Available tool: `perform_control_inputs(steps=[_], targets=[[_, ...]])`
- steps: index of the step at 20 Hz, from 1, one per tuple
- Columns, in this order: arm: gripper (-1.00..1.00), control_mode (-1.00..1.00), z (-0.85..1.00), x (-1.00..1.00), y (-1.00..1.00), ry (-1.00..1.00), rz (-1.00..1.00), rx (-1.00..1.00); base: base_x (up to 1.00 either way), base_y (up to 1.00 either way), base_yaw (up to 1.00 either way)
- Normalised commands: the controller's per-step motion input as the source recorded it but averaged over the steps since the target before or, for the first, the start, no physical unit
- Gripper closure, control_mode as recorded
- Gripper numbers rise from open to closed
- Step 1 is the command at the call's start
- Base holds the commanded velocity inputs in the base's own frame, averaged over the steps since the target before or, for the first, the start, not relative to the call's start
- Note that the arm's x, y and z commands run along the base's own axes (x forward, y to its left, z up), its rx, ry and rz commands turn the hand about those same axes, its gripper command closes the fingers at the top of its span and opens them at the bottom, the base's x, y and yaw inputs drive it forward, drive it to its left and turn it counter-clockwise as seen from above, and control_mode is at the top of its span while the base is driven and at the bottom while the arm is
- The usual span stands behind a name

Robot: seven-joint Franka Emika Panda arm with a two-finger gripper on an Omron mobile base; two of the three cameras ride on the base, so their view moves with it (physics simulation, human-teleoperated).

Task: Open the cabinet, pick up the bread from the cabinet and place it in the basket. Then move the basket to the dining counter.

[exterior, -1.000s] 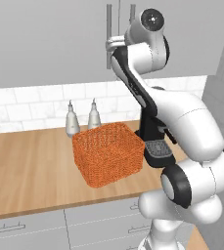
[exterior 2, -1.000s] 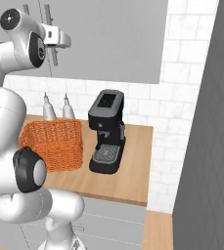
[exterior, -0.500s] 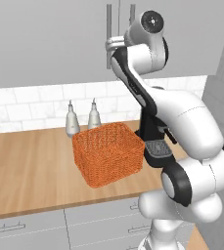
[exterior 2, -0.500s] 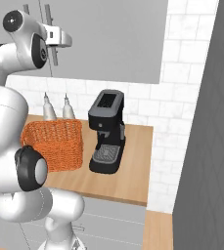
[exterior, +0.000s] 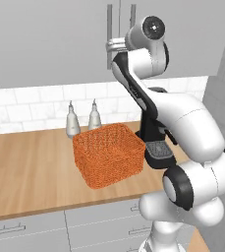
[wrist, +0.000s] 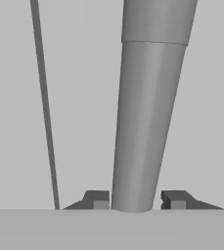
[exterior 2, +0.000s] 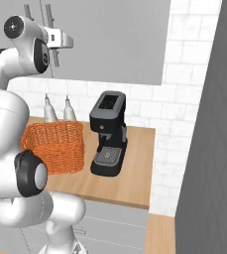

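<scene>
The light grey cabinet [exterior: 45, 39] [exterior 2: 115, 34] has both doors shut, so the bread is hidden. My gripper [exterior: 113, 45] [exterior 2: 64, 39] [wrist: 136, 200] is raised against one of its vertical bar handles [exterior: 109, 24] [wrist: 147, 97]. In the hand view the bar runs between my fingertips [wrist: 98, 199]. One tip touches it and the other stands a sliver off. The orange woven basket [exterior: 109, 152] [exterior 2: 55, 146] stands on the wooden worktop [exterior: 30, 172] below. The dining counter is out of view.
A black coffee machine [exterior: 155, 142] [exterior 2: 109, 134] stands just right of the basket. Two grey bottles [exterior: 72, 120] [exterior 2: 48, 106] stand behind the basket by the tiled wall. Grey drawers [exterior: 35, 231] run under the worktop. A tall grey wall [exterior 2: 209, 124] closes the right side.
The fingers have come in from wide apart to sit close around the cabinet handle. The arm has sunk a little; the basket and the doors have not moved.
</scene>
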Motion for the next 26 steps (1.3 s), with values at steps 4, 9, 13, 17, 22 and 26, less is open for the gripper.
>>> perform_control_inputs(steps=[4,9,13,17,22,26], targets=[[1.0,-1.0,-0.56,0.33,-0.9,0.04,-0.03,0.0,0.0,0.0,0.0],[1.0,-1.0,-0.39,0.0,-1.0,0.02,-0.06,0.0,0.0,0.0,0.0],[1.0,-1.0,-0.2,-0.26,-1.0,-0.07,-0.05,0.04,0.0,0.0,0.0],[1.0,-1.0,-0.06,-0.37,-1.0,-0.19,-0.05,0.1,0.0,0.0,0.0],[1.0,-1.0,0.0,-0.43,-1.0,-0.03,-0.04,0.06,0.0,0.0,0.0],[1.0,-1.0,0.0,-0.51,-1.0,0.0,-0.05,0.01,0.0,0.0,0.0]])
